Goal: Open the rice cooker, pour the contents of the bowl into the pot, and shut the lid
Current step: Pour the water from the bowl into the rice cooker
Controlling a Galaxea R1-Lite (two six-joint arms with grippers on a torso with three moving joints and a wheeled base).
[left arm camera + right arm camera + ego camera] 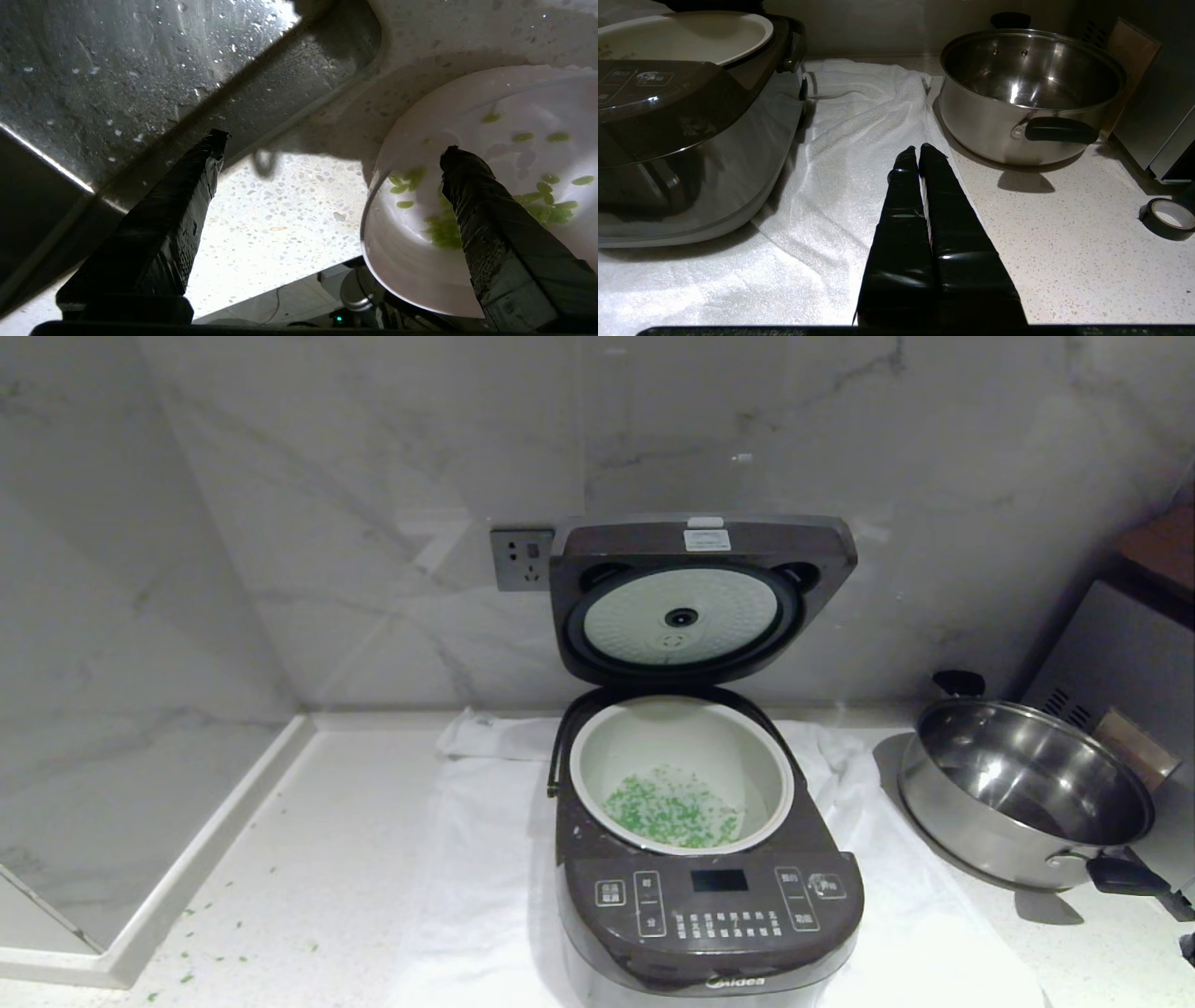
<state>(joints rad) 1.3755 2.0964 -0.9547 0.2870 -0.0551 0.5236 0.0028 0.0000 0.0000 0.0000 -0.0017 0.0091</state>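
Grey-veined marble walls [280, 523] are seen meeting in a corner, a wall socket [523, 558] is set into the back one, and a speckled white countertop [317, 859] is lit brightly below.

Rice cooker [709, 905]: dark brown-grey. Pot [597, 747]: pale white, holding bright green contents [674, 812]. Bowl [411, 261] beside left gripper [334, 154]: white inside, green flecks. Table [280, 214]: white, speckled. Right gripper [919, 150]: glossy black. Towel [859, 121]: white.
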